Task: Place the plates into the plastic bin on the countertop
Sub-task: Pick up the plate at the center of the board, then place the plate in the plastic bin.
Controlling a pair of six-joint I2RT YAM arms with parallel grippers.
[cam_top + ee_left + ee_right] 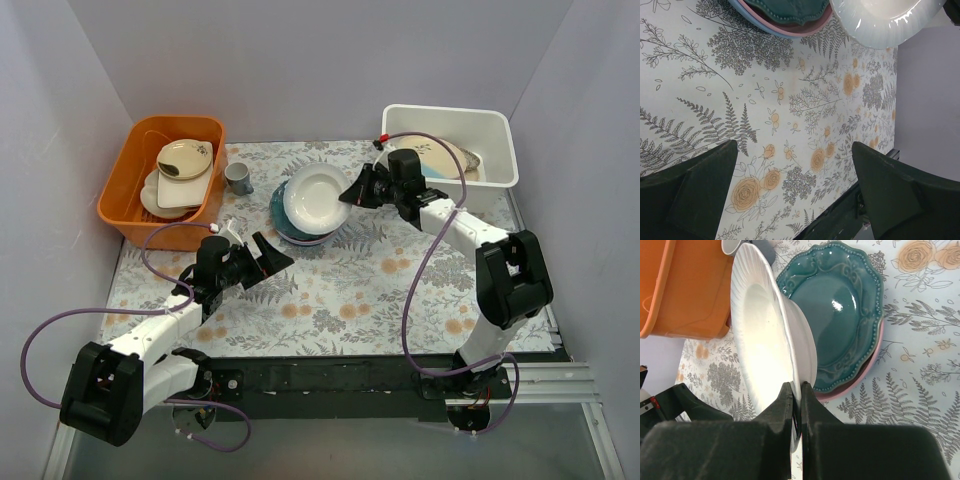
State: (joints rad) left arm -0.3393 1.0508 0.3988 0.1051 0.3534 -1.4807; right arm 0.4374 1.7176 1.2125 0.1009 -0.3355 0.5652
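A white plate (318, 198) (765, 325) is tilted up on edge over the stack, and my right gripper (352, 192) (797, 386) is shut on its near rim. Under it lies a teal scalloped plate (840, 315) (790, 9) on a pinkish plate (875, 357) (790, 31). The white plastic bin (500, 130) stands at the back right of the countertop (340, 290) and holds a few plates (445, 155). My left gripper (265, 255) (794, 145) hovers open over bare countertop, near and left of the stack, holding nothing.
An orange tub (125, 185) (685, 285) with beige dishes (182, 172) sits at the back left. A small grey cup (238, 178) stands between it and the stack. Walls enclose the left, back and right sides.
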